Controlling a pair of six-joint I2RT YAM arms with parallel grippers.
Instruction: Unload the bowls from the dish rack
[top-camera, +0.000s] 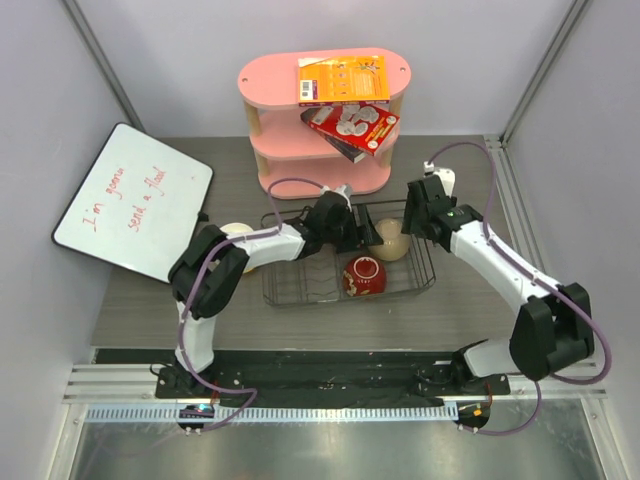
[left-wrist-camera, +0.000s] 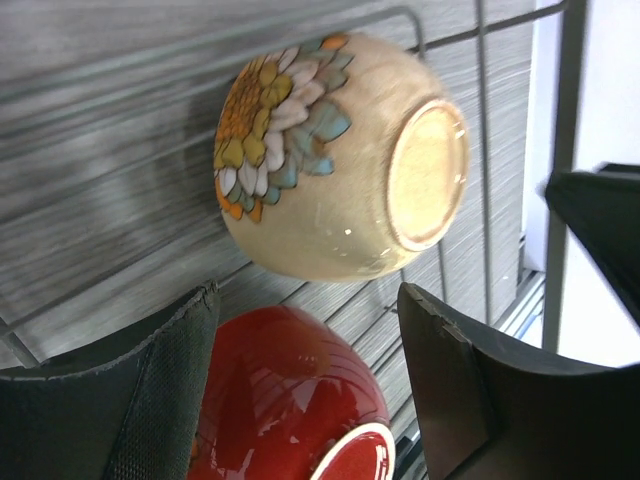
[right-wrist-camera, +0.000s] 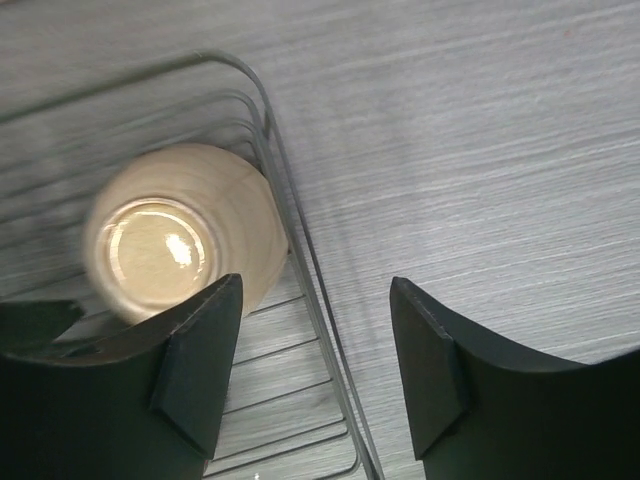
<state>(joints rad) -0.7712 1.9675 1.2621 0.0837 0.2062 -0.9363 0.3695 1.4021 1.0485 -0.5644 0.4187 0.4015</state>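
Note:
The black wire dish rack (top-camera: 300, 290) lies mid-table. Two bowls rest in it: a beige bowl (top-camera: 392, 242) with a flower pattern (left-wrist-camera: 340, 160), lying tipped with its base showing, and a dark red bowl (top-camera: 364, 276) beside it. My left gripper (top-camera: 362, 232) hangs open over the rack, and the red bowl (left-wrist-camera: 290, 400) shows below and between its fingers (left-wrist-camera: 305, 340). My right gripper (top-camera: 412, 222) is open above the rack's right rim (right-wrist-camera: 300, 270), the beige bowl (right-wrist-camera: 180, 235) just left of its left finger. A pale bowl (top-camera: 238, 240) sits on the table left of the rack, half hidden by my left arm.
A pink three-tier shelf (top-camera: 290, 80) with a yellow box and a red box stands behind the rack. A whiteboard (top-camera: 135, 200) with red writing lies at the far left. Grey walls close in both sides.

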